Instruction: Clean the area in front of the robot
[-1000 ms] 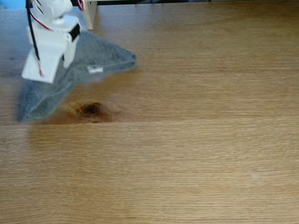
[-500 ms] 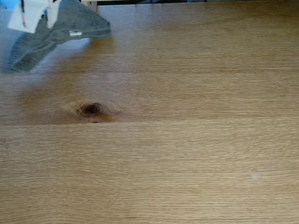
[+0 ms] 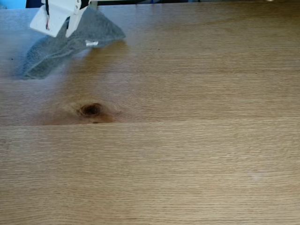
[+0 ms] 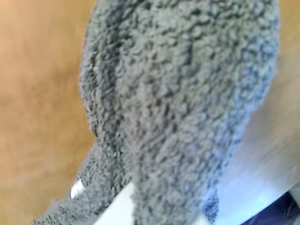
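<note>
The oak tabletop (image 3: 187, 140) spreads across the fixed view, with a dark oval knot (image 3: 91, 109) left of centre. At the far left corner my white gripper (image 3: 58, 29) is shut on a grey terry cloth (image 3: 65, 44), which trails down onto the wood. The cloth (image 4: 178, 108) bulks close in the wrist view, draped over a white finger (image 4: 122, 208) at the bottom edge, with blurred tabletop (image 4: 37, 93) behind it.
A small white tag (image 3: 91, 43) shows on the cloth's right flap. The table's far edge (image 3: 187, 2) runs along the top of the fixed view. A white post (image 3: 93, 3) stands just behind the gripper.
The gripper dragged the cloth away from the knot to the far left corner, then came back slightly right and nearer. The wood around the knot is now uncovered.
</note>
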`<state>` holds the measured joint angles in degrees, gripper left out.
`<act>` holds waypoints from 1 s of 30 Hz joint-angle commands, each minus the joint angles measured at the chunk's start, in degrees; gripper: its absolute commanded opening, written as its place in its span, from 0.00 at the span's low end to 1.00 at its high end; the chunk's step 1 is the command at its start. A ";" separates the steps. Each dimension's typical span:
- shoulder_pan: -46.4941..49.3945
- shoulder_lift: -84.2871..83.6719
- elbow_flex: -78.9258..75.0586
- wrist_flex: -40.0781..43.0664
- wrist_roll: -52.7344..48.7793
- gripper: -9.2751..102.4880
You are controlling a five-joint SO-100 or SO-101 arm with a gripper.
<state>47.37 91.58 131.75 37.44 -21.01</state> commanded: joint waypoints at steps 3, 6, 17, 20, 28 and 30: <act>0.62 1.93 0.18 -6.24 2.55 0.36; 1.41 0.88 0.26 -5.80 2.37 0.38; -2.46 6.15 0.18 -5.98 3.43 0.39; -8.35 11.78 -0.53 -0.79 6.06 0.30; -30.94 29.53 0.26 14.77 17.67 0.12; -35.51 31.64 0.26 18.02 20.65 0.08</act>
<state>18.46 115.93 132.63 52.47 -4.22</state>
